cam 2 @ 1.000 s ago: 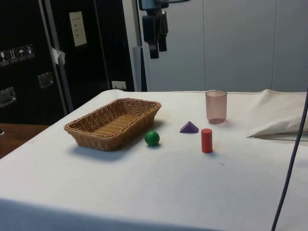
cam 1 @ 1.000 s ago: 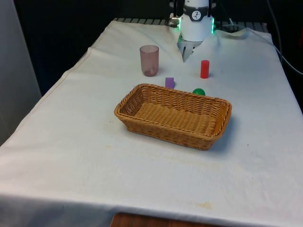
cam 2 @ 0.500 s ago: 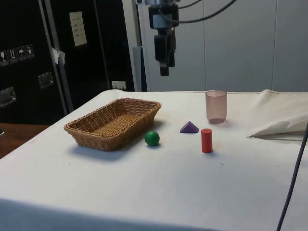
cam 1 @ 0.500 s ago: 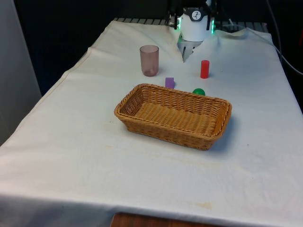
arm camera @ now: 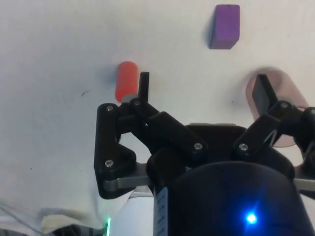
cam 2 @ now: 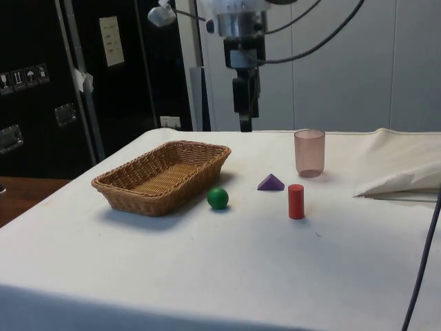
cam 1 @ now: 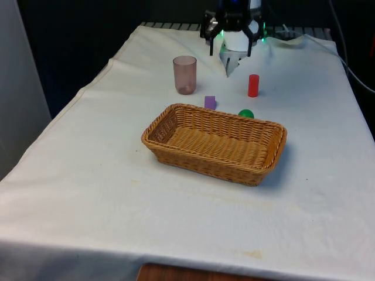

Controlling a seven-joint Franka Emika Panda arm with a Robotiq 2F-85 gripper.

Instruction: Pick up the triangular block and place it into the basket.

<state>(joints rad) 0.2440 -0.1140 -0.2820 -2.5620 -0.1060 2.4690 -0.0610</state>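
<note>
Purple triangular block (cam 1: pixel 210 102) lies just behind woven wicker basket (cam 1: pixel 214 141), between pink translucent cup (cam 1: pixel 184 74) and red cylinder (cam 1: pixel 253 85)

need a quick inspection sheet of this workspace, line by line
surface: white cloth over the table, a few faint stains
job's things: purple triangular block on the cloth, outside the wicker basket; basket holds nothing
clutter: pink cup, red cylinder, green ball, all standing apart on the cloth
tool: open, holding nothing, in the air above the cloth
cables: black cables hang from the arm; another runs down the side view's right
surroundings: dark cabinets, black curtains, nobody seen
</note>
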